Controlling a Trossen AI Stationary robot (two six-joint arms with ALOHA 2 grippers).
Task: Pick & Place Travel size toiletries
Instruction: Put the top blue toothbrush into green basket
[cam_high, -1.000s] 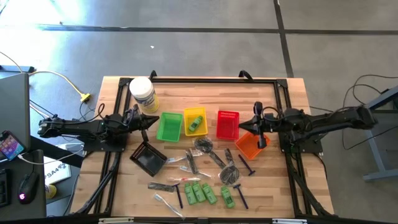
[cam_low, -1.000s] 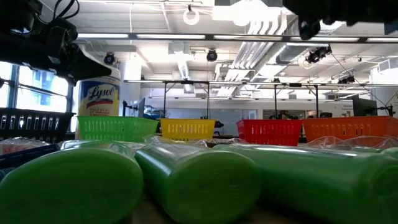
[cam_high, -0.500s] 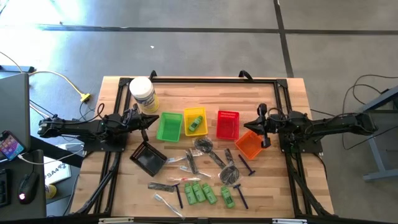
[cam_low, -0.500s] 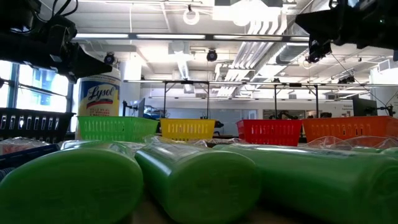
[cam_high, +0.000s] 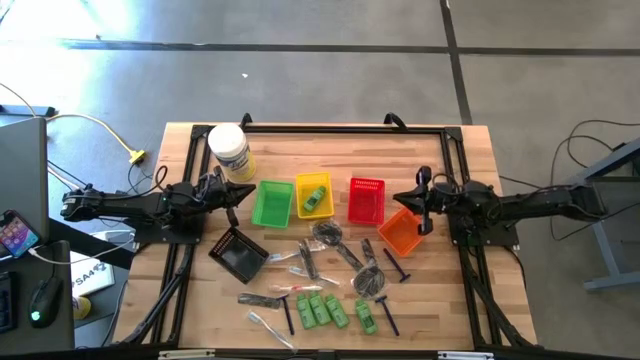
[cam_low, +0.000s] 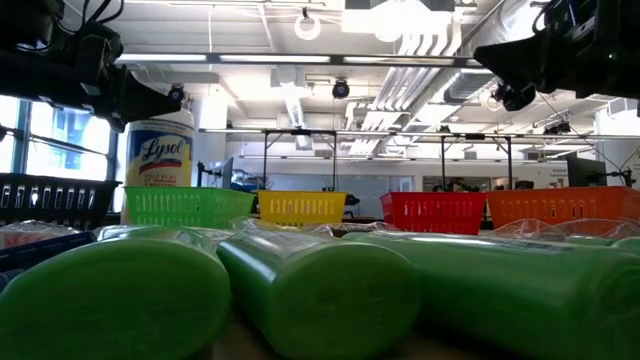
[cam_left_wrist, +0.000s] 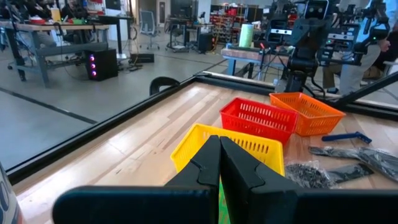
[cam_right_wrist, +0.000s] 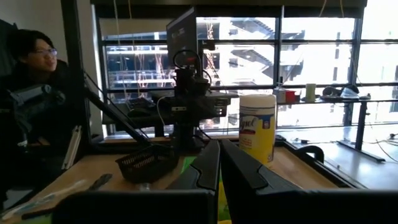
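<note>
Right arm (cam_high: 425, 205) retracted; yellow basket (cam_high: 312, 210) holds green bottle (cam_high: 315, 197).

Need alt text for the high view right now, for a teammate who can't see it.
Both arms wait at the table's sides, left gripper and right gripper shut and empty; one green bottle lies in the yellow basket, other toiletries scattered in front.

An open lab: exposed ceiling ducts (cam_low: 300, 100), workbenches (cam_left_wrist: 56, 28), robot rigs (cam_left_wrist: 311, 31).
</note>
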